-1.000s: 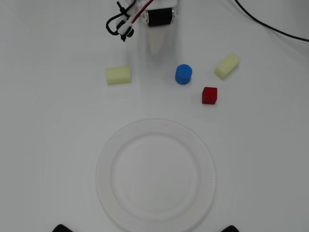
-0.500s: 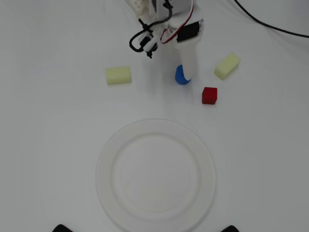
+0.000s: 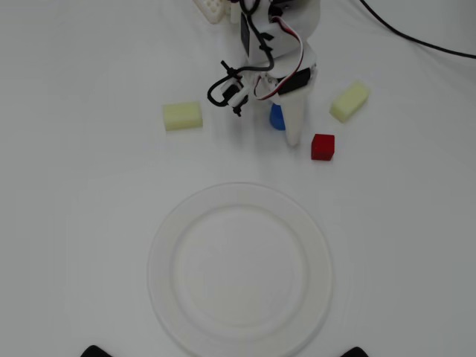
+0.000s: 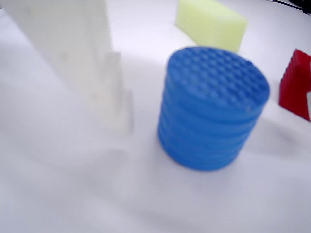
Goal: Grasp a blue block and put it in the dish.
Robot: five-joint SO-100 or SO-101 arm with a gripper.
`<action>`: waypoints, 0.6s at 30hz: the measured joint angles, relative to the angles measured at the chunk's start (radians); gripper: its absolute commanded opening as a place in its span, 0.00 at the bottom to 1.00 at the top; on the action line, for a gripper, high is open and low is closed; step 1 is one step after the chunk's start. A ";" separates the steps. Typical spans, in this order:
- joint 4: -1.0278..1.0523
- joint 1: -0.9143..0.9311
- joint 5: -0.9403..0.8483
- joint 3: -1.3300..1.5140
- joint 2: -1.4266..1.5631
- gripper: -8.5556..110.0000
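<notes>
Since blue block (image 4: 213,108) stands on table, clear of dish (image 3: 239,269): looks light, rigid, ribbed sides grippy; pinch mid-wall. Gripper (image 3: 286,128) beside it, holding nothing; over half open, any finger motion unclear.

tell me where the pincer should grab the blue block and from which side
Grip the blue block across its curved side wall, coming down from above. It stands upright on its flat base, so any diameter works; the red cube sits close on its right in the overhead view, so keep the fingers clear of that side.
</notes>
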 measured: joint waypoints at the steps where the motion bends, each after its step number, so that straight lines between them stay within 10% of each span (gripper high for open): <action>1: -0.005 -0.002 0.005 0.000 -0.009 0.32; 18: -0.018 -0.009 0.049 0.000 -0.025 0.07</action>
